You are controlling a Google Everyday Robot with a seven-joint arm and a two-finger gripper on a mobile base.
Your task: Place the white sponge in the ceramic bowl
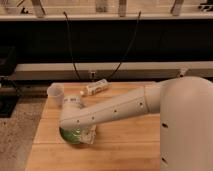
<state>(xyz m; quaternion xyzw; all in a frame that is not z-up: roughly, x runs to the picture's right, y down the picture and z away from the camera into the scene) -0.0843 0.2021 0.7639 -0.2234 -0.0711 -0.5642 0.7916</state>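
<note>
Camera view looks down on a wooden counter (125, 145) where the robot's white arm (107, 112) reaches left and bends over the ceramic bowl (70, 136), a glossy green dish of which only a crescent shows beneath the wrist. The pincer (82, 134) hangs right over the bowl, mostly masked by the arm's own housing, so I cannot tell whether it is clenched or released. I cannot make out the white sponge with certainty; my judgement is that it sits under the wrist, either in the pincer or already in the bowl, but the frame does not settle that. The step in hand appears to be the release over the bowl. To do it well, the pincer should stay centred over the bowl's hollow rather than its rim, let go low enough that the light sponge does not bounce out, then rise straight up without nudging the bowl toward the translucent cup (55, 93) or the white bottle (96, 88) lying behind it.
</note>
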